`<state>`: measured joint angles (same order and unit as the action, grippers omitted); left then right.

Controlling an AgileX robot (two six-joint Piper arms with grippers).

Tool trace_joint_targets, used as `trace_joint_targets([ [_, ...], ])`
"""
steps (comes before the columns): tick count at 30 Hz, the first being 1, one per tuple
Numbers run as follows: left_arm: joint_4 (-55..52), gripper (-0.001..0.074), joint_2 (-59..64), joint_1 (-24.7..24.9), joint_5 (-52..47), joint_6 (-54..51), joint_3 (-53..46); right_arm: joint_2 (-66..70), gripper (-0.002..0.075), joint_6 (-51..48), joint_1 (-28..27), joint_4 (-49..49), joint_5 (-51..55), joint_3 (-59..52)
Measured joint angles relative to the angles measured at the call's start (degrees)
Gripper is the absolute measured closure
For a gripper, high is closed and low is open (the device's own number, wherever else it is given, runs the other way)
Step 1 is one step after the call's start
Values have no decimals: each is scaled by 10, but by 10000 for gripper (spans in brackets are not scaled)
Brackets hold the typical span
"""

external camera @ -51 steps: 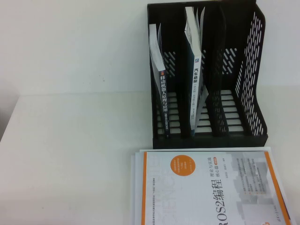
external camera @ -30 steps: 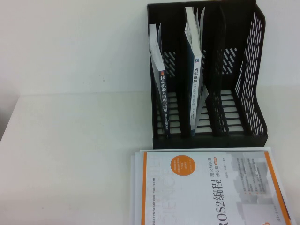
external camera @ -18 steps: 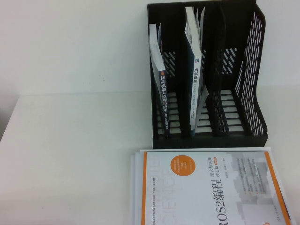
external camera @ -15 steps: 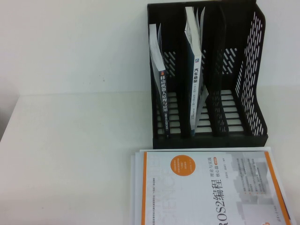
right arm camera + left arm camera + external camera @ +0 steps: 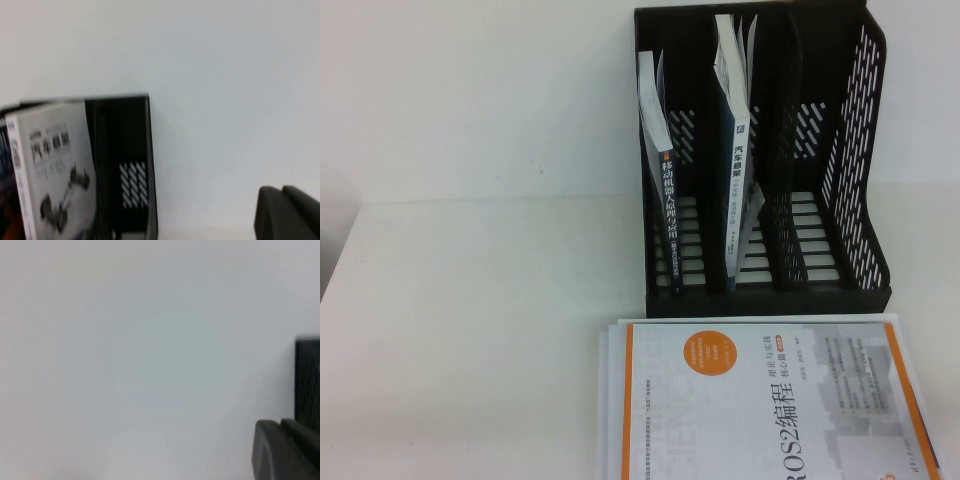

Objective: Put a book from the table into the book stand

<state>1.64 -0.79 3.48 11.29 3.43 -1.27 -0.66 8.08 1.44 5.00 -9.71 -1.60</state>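
A white and orange book (image 5: pixel 760 400) lies flat on top of a small stack at the front right of the table. Behind it stands the black book stand (image 5: pixel 865 200). A dark-spined book (image 5: pixel 668 215) stands in its left slot and a second book (image 5: pixel 738 185) in the slot beside it; the right slot is empty. Neither arm shows in the high view. My left gripper (image 5: pixel 281 424) is shut and empty, with the stand's edge (image 5: pixel 307 380) beside it. My right gripper (image 5: pixel 282 190) is shut and empty, facing the stand (image 5: pixel 135 150) and a book (image 5: pixel 50 165) in it.
The white table (image 5: pixel 470 330) stretches to the left of the stand and the stack. A white wall (image 5: pixel 470 90) rises behind the table.
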Motion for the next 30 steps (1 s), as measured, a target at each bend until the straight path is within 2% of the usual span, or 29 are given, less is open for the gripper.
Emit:
trace_joint_targets([
  [8, 0, 739, 0, 0, 164, -16, 0, 0, 729, 34, 0, 0, -78, 0],
  [12, 1, 739, 0, 0, 193, -17, 0, 0, 729, 50, 0, -1, -114, 0],
  [16, 3, 739, 0, 0, 211, 46, 0, 0, 729, 53, 0, -1, -107, 2],
  [18, 3, 739, 0, 0, 185, 59, 6, 0, 729, 54, 0, -1, -62, 19],
  [21, 6, 739, 0, 0, 73, 65, 51, 0, 729, 54, 0, -1, 40, 78],
  [26, 30, 739, 5, 0, -93, 104, 149, 9, 729, 54, 0, -2, 302, 210],
  [30, 33, 739, 59, 0, -190, 114, 197, 74, 729, 54, 0, -5, 484, 295],
])
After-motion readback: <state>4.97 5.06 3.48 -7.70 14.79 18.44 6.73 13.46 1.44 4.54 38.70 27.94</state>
